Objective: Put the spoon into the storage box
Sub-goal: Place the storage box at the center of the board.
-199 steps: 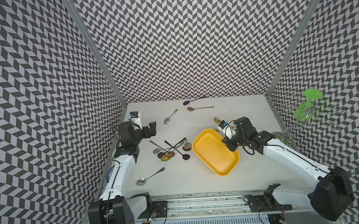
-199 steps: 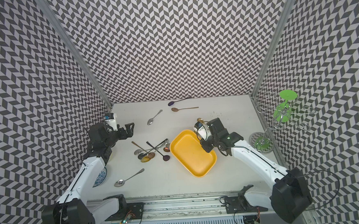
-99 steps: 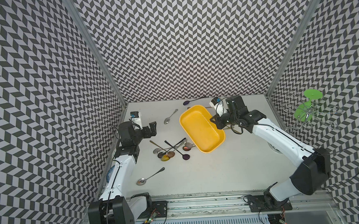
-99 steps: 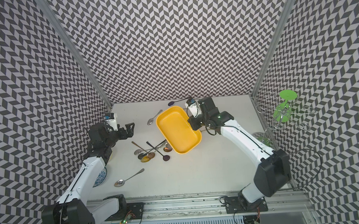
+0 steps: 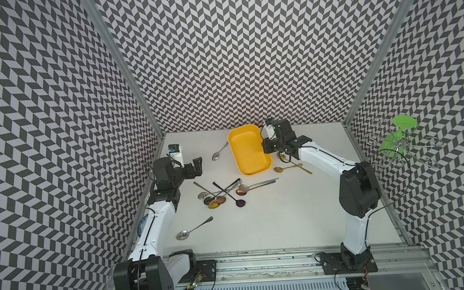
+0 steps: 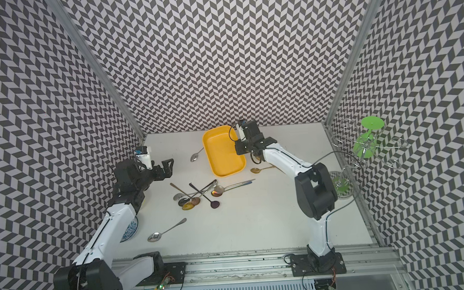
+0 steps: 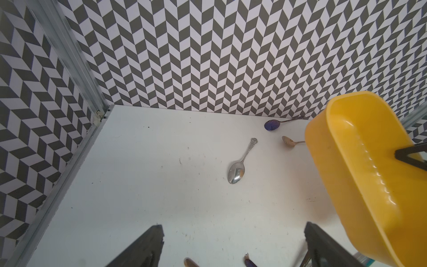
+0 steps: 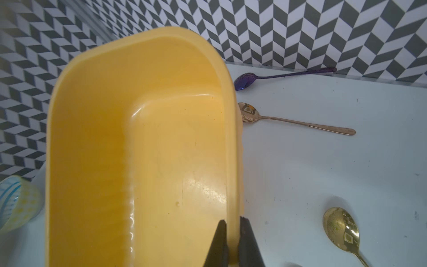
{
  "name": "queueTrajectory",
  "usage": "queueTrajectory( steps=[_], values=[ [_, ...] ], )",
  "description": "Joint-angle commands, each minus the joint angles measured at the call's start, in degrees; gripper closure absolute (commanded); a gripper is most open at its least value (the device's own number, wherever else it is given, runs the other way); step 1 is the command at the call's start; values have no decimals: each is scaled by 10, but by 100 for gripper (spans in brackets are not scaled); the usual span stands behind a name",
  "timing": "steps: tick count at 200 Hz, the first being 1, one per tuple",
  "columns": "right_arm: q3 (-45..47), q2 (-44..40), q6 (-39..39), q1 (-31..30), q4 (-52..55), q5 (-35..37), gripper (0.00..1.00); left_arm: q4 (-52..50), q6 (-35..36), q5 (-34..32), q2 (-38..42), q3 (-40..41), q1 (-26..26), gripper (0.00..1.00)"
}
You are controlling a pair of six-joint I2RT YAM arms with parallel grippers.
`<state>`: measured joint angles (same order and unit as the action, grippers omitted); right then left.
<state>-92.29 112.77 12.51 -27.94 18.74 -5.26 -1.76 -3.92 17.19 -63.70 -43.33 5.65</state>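
R gripper (image 8: 233, 222) is clamped narrow on the rim of the storage box (image 5: 249, 153): one finger inside the right long wall, one outside. The yellow box hangs over the far-centre of the desk (image 5: 285, 217), w/ its far end up by the back wall. In the L wrist view it sits tilted w/ a shadow under it, so it looks clear of the surface.

L gripper (image 7: 234, 226) hangs over the far-left part of the desk, jaws spread wide, nothing btwn them.

The spoons all lie on the desk, outside the box:
- An ornate-handled silver spoon (image 5: 219, 152) lies just left of the box.
- A purple spoon (image 8: 277, 75) lies along the far edge.
- A rose-gold spoon (image 8: 293, 120) lies just beside the purple one, its bowl right at the box rim in the R wrist view.
- A gold spoon (image 8: 342, 228) lies nr the R gripper, under that arm.
- A 2nd gold spoon (image 5: 280, 169) lies just front-right of the box.
- A crossed heap of spoons (image 5: 220, 199) lies at desk ctr in front of the box: silver, dark & gold-toned.
- A lone silver spoon (image 5: 193, 230) lies toward the front-left.

A blue-patterned plate (image 6: 129, 229) sits at the left edge, partly under the L arm. A pale patterned cup (image 8: 16, 201) shows at the frame edge past the box in the R wrist view. Can't tell how it stands.
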Motion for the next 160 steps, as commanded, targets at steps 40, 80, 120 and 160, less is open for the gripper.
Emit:
queueTrajectory(
  steps=[40,80,120,160],
  values=[
    [49,39,28,2,-87,46,100,0,10,-11,9,-12,-9,1],
    [157,5,22,-4,-126,56,100,3,8,-8,6,-9,-8,1],
    [251,-45,6,-6,-135,60,100,1,7,-6,5,-9,-7,1],
    [330,-103,-1,-19,-114,70,100,2,4,-2,2,-8,-5,1]
  ],
)
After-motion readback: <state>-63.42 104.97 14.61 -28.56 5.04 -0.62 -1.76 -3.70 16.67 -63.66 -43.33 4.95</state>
